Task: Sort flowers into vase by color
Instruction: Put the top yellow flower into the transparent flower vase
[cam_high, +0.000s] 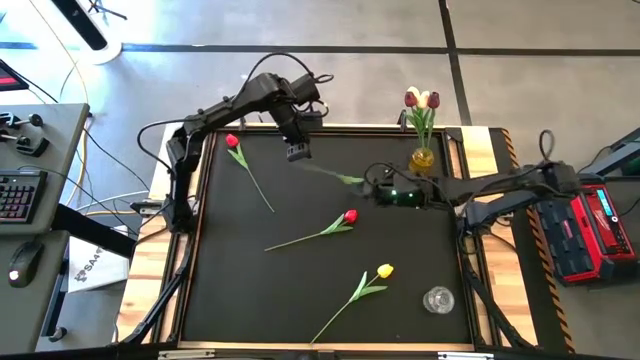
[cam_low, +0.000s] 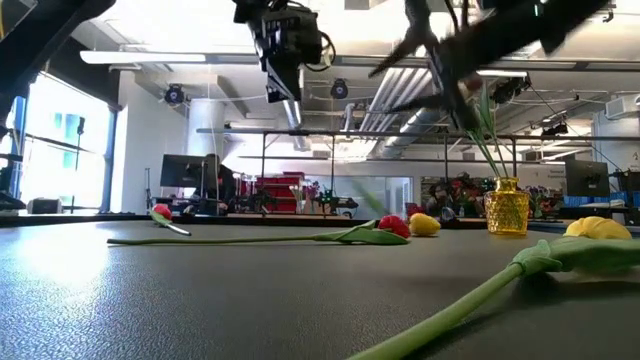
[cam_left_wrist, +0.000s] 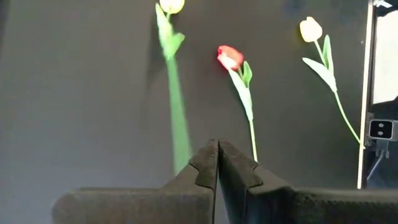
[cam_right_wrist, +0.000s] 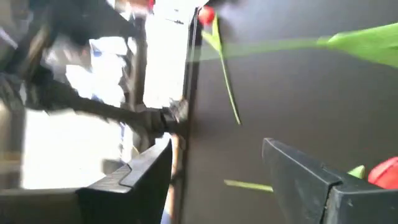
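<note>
My left gripper (cam_high: 297, 153) hovers over the far left of the black mat, shut and empty beside a loose yellow-headed tulip (cam_left_wrist: 177, 106). The tulip's stem slants toward the table's right, and its leaf (cam_high: 350, 180) shows close to my right gripper (cam_high: 373, 188). That gripper stands open near the table's middle; the loose stem (cam_right_wrist: 261, 45) passes beyond its fingers, not between them. Three tulips lie flat on the mat: a red one (cam_high: 233, 141) at the far left, a red one (cam_high: 350, 216) in the middle, and a yellow one (cam_high: 385, 271) nearer the front. My left gripper has nothing between its two shut fingers; the tulip's stem is beside them. The fingers slant down from the far left. The stem runs away from them, and the yellow head (cam_left_wrist: 171, 5) is at the other end. Whether the head touches the mat, I cannot tell.
A golden glass vase (cam_high: 423, 158) stands at the mat's far right edge and holds dark red and cream tulips (cam_high: 421, 100). A clear glass vase (cam_high: 437, 300) stands at the near right. A wooden rim (cam_high: 485, 150) frames the mat.
</note>
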